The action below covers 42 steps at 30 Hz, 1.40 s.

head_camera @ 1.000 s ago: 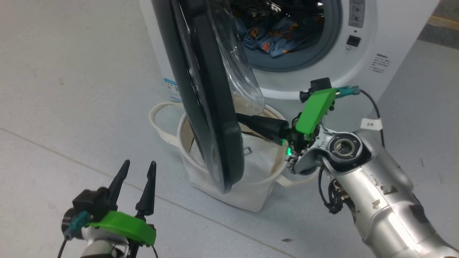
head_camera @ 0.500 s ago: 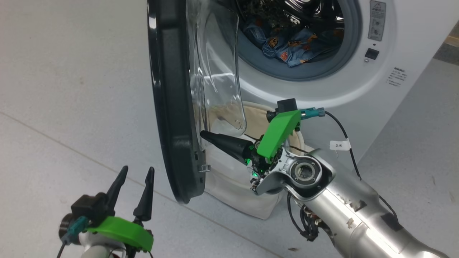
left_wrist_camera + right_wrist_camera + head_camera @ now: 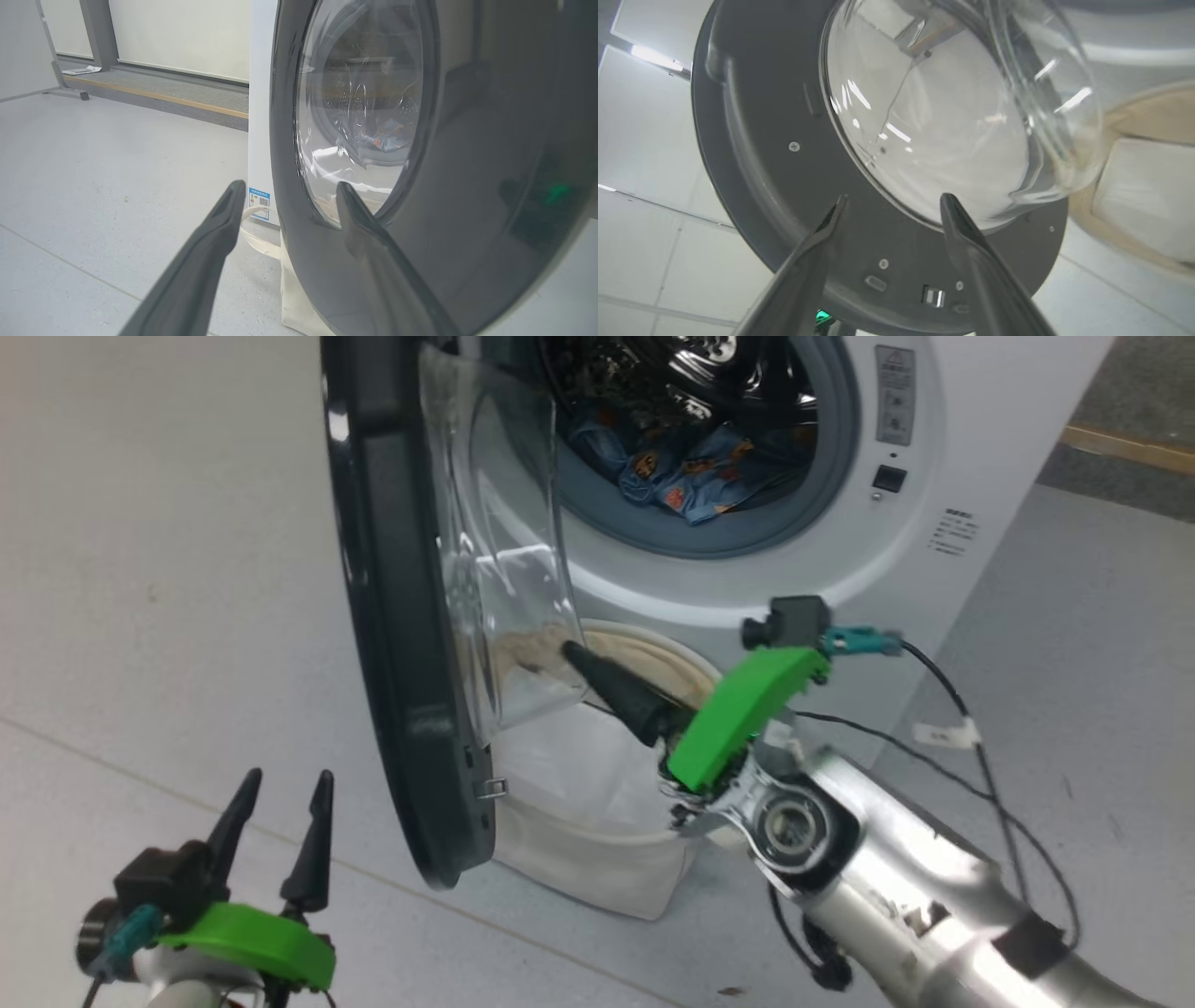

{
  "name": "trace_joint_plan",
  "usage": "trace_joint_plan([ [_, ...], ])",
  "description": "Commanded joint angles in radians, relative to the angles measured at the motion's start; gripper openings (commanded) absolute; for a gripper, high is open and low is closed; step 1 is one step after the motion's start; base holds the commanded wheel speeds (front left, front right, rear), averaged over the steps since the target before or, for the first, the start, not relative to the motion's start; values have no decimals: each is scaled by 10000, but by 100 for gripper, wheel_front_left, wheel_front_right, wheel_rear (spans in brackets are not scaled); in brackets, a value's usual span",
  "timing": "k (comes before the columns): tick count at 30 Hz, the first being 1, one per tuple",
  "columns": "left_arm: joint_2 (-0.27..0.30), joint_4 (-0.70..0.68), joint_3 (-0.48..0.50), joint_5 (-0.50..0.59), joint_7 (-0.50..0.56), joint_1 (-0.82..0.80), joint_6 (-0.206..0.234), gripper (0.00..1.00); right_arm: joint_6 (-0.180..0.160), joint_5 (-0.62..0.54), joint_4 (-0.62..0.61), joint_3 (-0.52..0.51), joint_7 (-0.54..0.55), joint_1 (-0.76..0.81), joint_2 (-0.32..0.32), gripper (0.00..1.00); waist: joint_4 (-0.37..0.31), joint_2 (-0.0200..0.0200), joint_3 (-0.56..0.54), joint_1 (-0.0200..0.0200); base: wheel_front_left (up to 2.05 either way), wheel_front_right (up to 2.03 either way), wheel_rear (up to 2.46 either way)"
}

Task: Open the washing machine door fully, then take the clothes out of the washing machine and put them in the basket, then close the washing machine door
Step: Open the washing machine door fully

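Bright, even light from ceiling strips (image 3: 654, 58); white streaks of glare on the glossy black-rimmed round glass door (image 3: 924, 130). The silver right forearm (image 3: 934, 905) is motion-blurred; wrist views bow at edges.

The door (image 3: 392, 616) is hanging open just past the fingertips of the right gripper (image 3: 893, 199). Blue clothes (image 3: 691, 476) are lying inside the washing machine (image 3: 934, 429), with the basket (image 3: 579, 859) sitting beneath those fingers.
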Motion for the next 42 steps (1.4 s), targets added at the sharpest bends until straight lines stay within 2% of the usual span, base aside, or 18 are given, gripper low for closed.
trace_joint_plan([
  [1, 361, -364, 442, -121, -79, -266, 61, 100, 12, -528, -273, 59, -480, 46, -155, 100, -189, -1, -98, 0, 0, 0, 0],
  [5, 724, -477, 695, -262, 10, -178, 60, 100, 12, -2473, 10, 515, -2800, 198, -838, 100, -634, -1, -212, 0, 0, 0, 0],
  [8, 1022, -556, 915, -357, 90, -96, 99, 100, 12, -3529, 286, 233, -3517, 432, -1199, 100, -956, -1, -332, 0, 0, 0, 0],
  [12, 1347, -726, 1262, -563, 161, 0, 154, 100, 12, -5580, 10, -1650, -3601, 1254, -1234, 100, -1368, -1, -307, 0, 0, 0, 0],
  [17, 1644, -858, 1489, -704, 252, 153, 174, 100, 12, -8466, -1073, -4359, -3605, 3001, -622, 100, -1796, -1, -343, 0, 0, 0, 0],
  [22, 1821, -930, 1554, -770, 312, 244, 177, 100, 12, -10716, -2026, -5768, -3606, 4328, -105, 100, -2093, -1, -313, 0, 0, 0, 0],
  [29, 1916, -908, 1592, -840, 303, 396, 199, 100, 12, -11659, -2334, -6262, -3607, 5155, 163, 100, -2305, -1, -387, 0, 0, 0, 0],
  [42, 1809, -678, 1374, -925, 235, 584, 198, 100, 12, -12052, -2028, -6515, -3607, 5516, 229, 100, -2255, -1, -674, 0, 0, 0, 0],
])
